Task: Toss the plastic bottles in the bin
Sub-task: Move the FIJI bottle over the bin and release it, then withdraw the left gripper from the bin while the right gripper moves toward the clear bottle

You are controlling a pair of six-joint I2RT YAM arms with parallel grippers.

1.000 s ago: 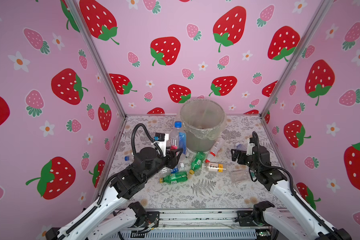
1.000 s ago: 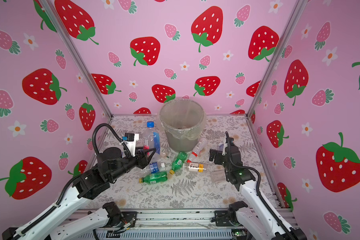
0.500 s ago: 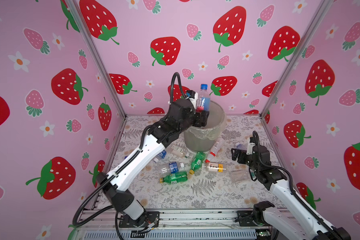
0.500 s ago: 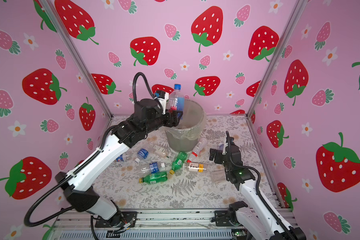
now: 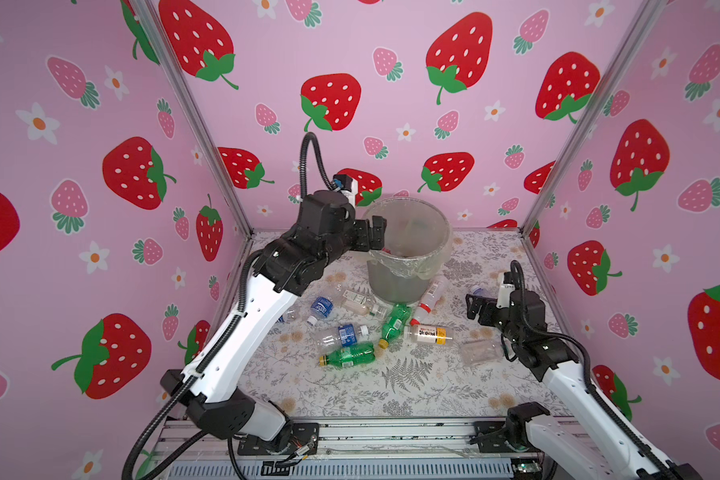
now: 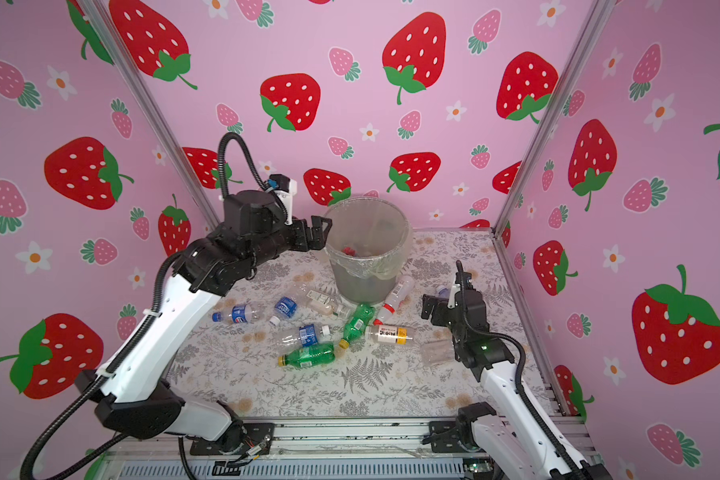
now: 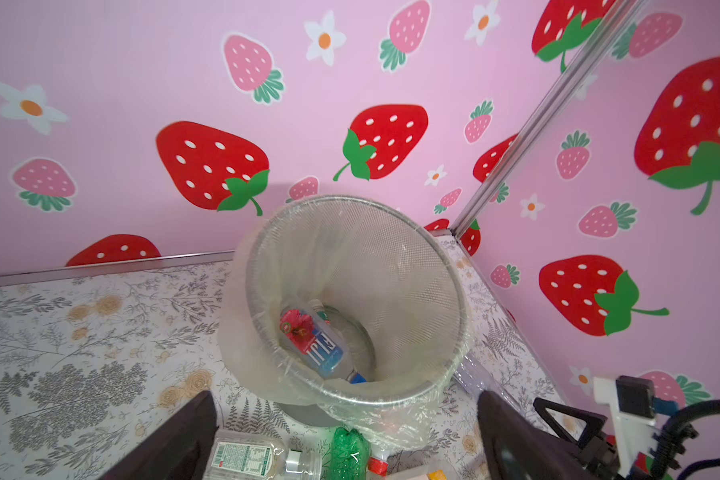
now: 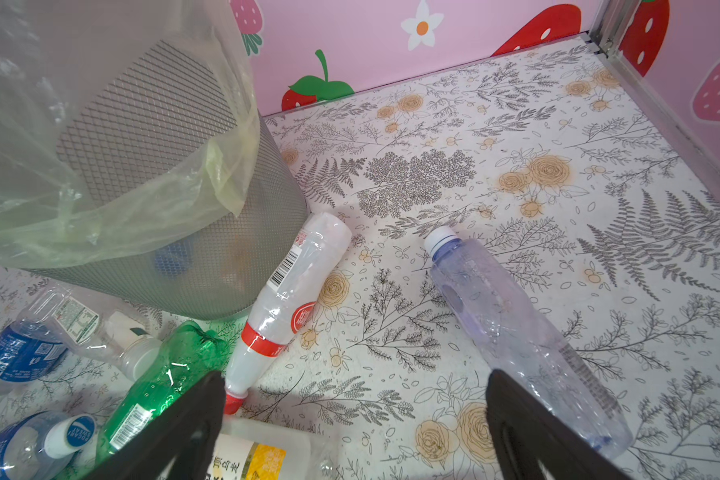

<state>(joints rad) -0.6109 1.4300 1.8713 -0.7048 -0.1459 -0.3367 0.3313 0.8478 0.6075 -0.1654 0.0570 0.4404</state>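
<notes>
The blue-labelled bottle (image 7: 321,351) now lies at the bottom of the bin (image 7: 391,266), on the clear liner beside another bottle already there. Half a second ago it was still clamped in the left hand (image 5: 375,235) above the rim. That hand is now released, its fingers spread wide and empty, and it hangs just beside the bin's near-left edge. So one more bottle is done, and the left arm is free to go back for the next.

The other bottles (image 5: 348,355) are still scattered on the counter (image 5: 391,390) in front of the bin, some touching its base, so most of the job remains.

The right hand (image 6: 431,309) has not moved over this second. It is open and holds nothing, low over the counter. A clear bottle (image 8: 516,332) lies just ahead of its fingers, and it looks like the easy next pick.
</notes>
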